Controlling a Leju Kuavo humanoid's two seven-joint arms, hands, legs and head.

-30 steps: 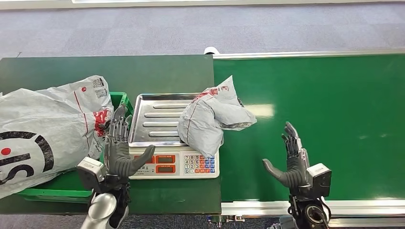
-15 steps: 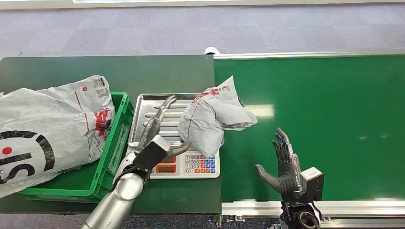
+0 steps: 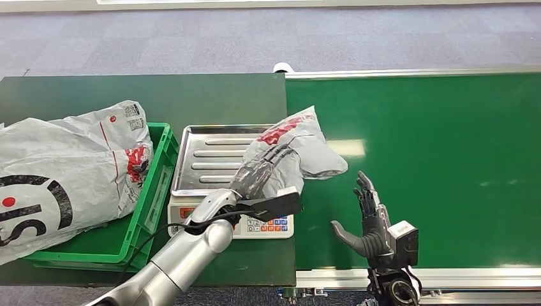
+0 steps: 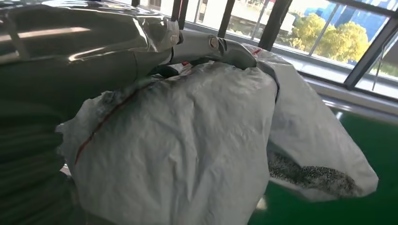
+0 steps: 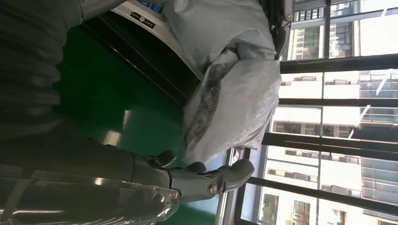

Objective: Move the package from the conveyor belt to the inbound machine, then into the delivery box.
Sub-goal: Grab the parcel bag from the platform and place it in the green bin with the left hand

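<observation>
While the package (image 3: 290,150) lies at frame centre, half on the scale's steel tray (image 3: 204,159), the left hand (image 3: 258,173) rests spread on it, not clearly gripping; the right hand (image 3: 367,220) hangs empty, fingers apart. Gather the loose film firmly before lifting toward the green box (image 3: 153,197).

My left hand (image 3: 261,172) lies across the grey package (image 3: 290,156), and from the head view I cannot tell whether my fingers grip it or only rest on it. The package covers the right part of the steel scale tray (image 3: 207,156), and my forearm hides part of the keypad (image 3: 271,224). In the left wrist view my own fingers lie over the package. The big grey bag (image 3: 57,172) runs off the picture's left edge and hides most of the green crate (image 3: 153,197). The small labels on the bag are too fine to read.
</observation>
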